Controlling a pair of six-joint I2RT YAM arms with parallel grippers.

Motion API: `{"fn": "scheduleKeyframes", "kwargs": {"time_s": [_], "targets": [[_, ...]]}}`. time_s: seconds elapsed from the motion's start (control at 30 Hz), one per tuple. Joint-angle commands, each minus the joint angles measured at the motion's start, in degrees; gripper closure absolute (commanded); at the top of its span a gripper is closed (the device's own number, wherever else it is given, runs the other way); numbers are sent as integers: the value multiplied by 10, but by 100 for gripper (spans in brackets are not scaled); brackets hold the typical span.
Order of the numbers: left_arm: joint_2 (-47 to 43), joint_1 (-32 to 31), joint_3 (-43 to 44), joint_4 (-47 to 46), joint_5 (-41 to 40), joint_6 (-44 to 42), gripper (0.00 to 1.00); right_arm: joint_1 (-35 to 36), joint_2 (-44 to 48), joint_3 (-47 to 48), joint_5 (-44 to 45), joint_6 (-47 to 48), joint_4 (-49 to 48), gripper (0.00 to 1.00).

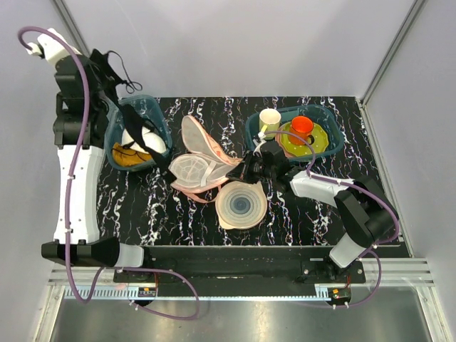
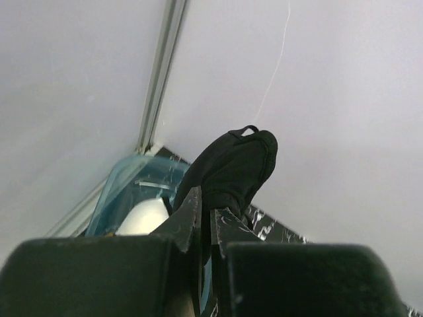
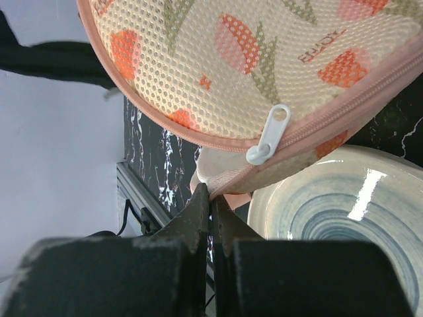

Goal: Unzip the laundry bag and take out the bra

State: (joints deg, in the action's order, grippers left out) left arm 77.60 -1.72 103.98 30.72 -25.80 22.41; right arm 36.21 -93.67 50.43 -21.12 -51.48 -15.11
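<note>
The laundry bag (image 1: pixel 199 160) lies open on the table's middle, its two printed mesh halves spread apart. My right gripper (image 1: pixel 247 169) is shut on the bag's pink edge trim at its right side. In the right wrist view (image 3: pixel 211 198) the white zipper pull (image 3: pixel 268 135) hangs just above the jaws. A pale pink fold (image 3: pixel 221 173) shows under the bag; I cannot tell if it is the bra. My left gripper (image 1: pixel 105 71) is raised high at the back left, shut on a black garment (image 2: pixel 231 165) with thin straps. The garment trails down towards the bag.
A blue basket (image 1: pixel 112 142) at the left holds white domed pieces and orange cloth. A second blue basket (image 1: pixel 331 127) at the right holds a green plate, an orange cup and a cream cup. A pale ringed plate (image 1: pixel 241 204) lies just in front of the bag.
</note>
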Motion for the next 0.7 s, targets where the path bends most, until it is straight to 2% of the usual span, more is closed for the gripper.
{"fn": "scheduleKeyframes", "kwargs": {"time_s": [0.0, 0.2, 0.3, 0.43, 0.53, 0.67], "targets": [[18, 13, 122, -33, 17, -20, 100, -1, -5, 19, -6, 0, -11, 100], [82, 16, 256, -30, 9, -52, 100, -1, -23, 41, -17, 4, -9, 100], [105, 16, 273, -37, 4, -67, 100, -1, -31, 48, -22, 7, -8, 100], [110, 16, 223, -60, 10, -62, 100, -1, -41, 54, -29, 10, -5, 100], [125, 41, 179, -71, 22, -46, 100, -1, -42, 56, -28, 11, -4, 100], [142, 43, 129, -94, -3, -59, 100, -1, -41, 53, -23, 13, -2, 100]]}}
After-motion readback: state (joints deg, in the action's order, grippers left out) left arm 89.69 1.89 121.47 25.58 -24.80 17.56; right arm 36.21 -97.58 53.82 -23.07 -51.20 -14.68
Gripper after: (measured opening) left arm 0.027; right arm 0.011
